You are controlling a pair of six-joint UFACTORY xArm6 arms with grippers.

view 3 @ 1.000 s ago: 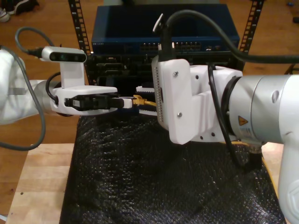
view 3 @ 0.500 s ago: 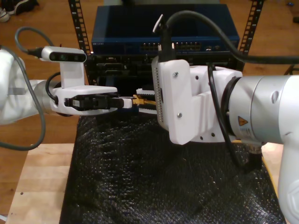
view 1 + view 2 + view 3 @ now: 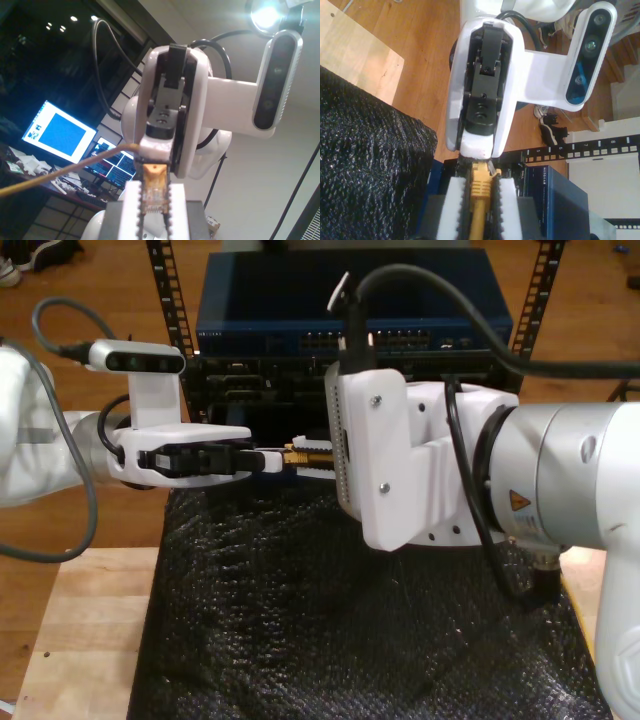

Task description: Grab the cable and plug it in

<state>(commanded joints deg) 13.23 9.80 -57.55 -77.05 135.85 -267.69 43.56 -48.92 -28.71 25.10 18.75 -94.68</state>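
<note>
Black padding (image 3: 350, 640) covers the bench below. My second gripper (image 3: 479, 197) pinches the cable (image 3: 480, 192) by its boot; my first gripper (image 3: 153, 202) now clamps the plug, so the handover looks nearly complete.

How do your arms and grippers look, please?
The white arm at the exterior view's left carries a bar-shaped camera with a grey cable. The white and silver-grey arm at the exterior view's right has a thick black cable and an orange warning label. The gripper facing my first wrist view has a white shell around black mechanics; fingers are white, toothed.
</note>
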